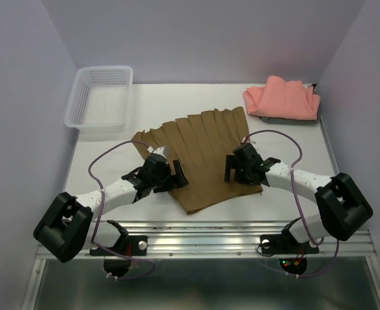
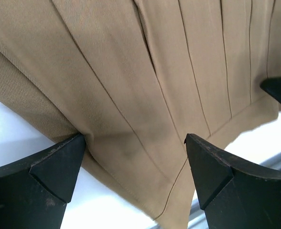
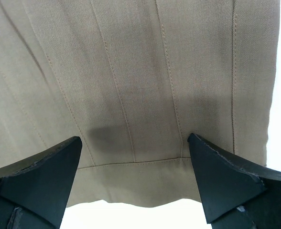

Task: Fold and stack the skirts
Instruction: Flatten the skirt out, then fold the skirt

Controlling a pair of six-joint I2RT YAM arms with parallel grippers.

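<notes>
At the far left of the surface [image 1: 145,110] sits an empty white mesh basket [image 1: 103,97], almost touching the cloth.

The left gripper [image 1: 178,177] hangs over the left side edge of the olive-brown skirt [image 1: 203,145], toward its near end. Its jaws are spread wide and hold nothing. In the left wrist view the left gripper [image 2: 133,143] has pleated fabric under and between its open jaws, with the skirt's near corner just below.

The skirt lies flat and unfolded in the middle of the surface. Its narrower end points toward the arms and its wide hem fans out toward the back, so the pleats and the long axis run near to far, tilted a little to the left.

The right gripper [image 1: 231,168] mirrors the left one over the skirt's right side, its jaws likewise spread and empty. The right wrist view shows the gripper [image 3: 133,140] above the stitched near band.

Each arm is about equally close to its own edge, so a fold seems to call for both grippers to drop straight down and pinch.

At the far right corner the salmon-pink skirt [image 1: 284,100] lies folded on a grey skirt [image 1: 277,119], of which only a sliver shows.
</notes>
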